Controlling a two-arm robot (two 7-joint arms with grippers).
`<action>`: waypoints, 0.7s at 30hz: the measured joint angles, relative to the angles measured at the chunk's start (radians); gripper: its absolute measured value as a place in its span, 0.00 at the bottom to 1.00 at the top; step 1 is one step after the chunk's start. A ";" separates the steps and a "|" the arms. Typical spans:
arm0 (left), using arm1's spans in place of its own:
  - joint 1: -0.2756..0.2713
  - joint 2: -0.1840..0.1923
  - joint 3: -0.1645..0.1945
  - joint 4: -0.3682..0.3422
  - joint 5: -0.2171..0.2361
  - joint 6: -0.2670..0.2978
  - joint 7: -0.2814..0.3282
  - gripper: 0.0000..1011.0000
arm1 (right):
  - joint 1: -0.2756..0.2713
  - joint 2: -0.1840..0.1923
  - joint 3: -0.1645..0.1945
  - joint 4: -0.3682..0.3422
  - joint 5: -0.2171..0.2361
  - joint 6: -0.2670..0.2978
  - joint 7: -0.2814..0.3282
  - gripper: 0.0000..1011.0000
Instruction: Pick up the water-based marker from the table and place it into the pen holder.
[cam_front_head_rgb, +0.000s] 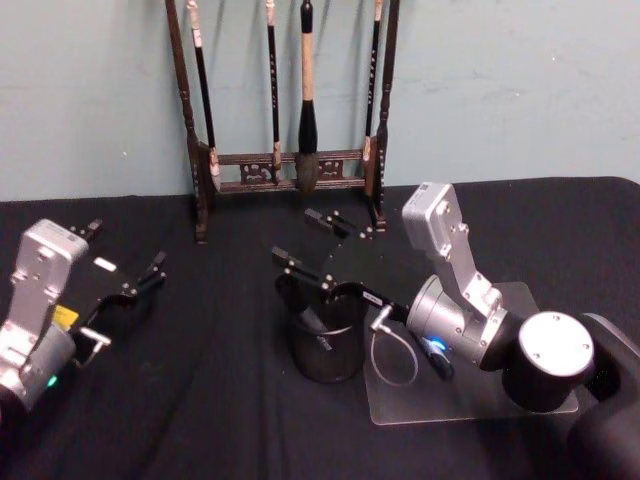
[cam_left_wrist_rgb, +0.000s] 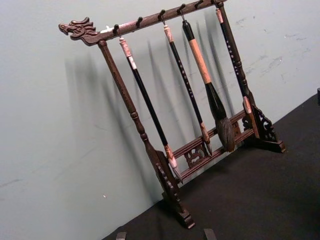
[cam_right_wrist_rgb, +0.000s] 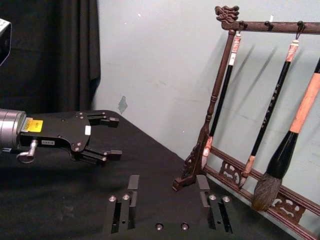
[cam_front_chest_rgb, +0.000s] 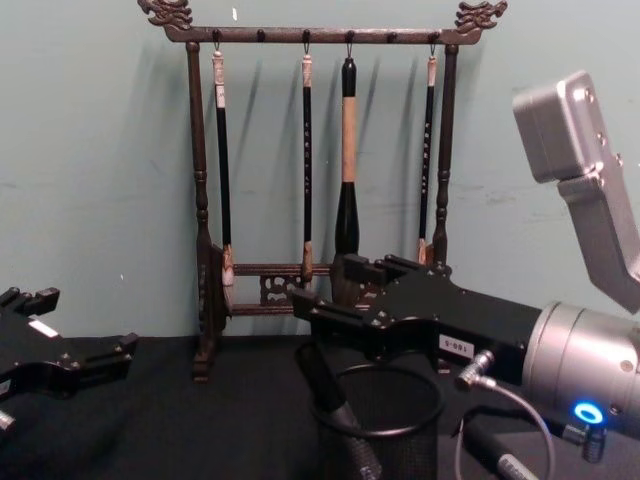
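Pen holder (cam_front_head_rgb: 325, 345) is standing around the middle of the table (cam_front_head_rgb: 200, 410), toward the front edge. Marker (cam_front_head_rgb: 312, 322) is leaning inside it. Flat plate (cam_front_head_rgb: 470, 402) is lying just right of the holder, with the right arm reaching over it. Brush rack (cam_front_head_rgb: 285, 170) is standing at the back edge against the wall (cam_front_head_rgb: 500, 90), behind the holder, with brushes (cam_front_head_rgb: 307, 120) hanging in it. Right gripper (cam_front_head_rgb: 293, 233), fingers apart, is hovering above the holder's back rim, between holder and rack. Left gripper (cam_front_head_rgb: 128, 245), fingers also spread, is hanging near the left edge, well apart from the holder.
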 joint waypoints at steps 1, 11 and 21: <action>0.000 0.000 0.000 0.000 0.000 0.000 0.000 0.99 | 0.000 0.000 0.000 0.000 0.000 0.000 0.000 0.73; 0.000 0.000 0.000 0.000 0.000 0.000 0.000 0.99 | 0.000 0.000 0.000 0.000 0.000 0.000 0.000 0.99; 0.000 0.000 0.000 0.000 0.000 0.000 0.000 0.99 | -0.027 0.010 0.023 -0.031 -0.035 0.006 -0.076 0.99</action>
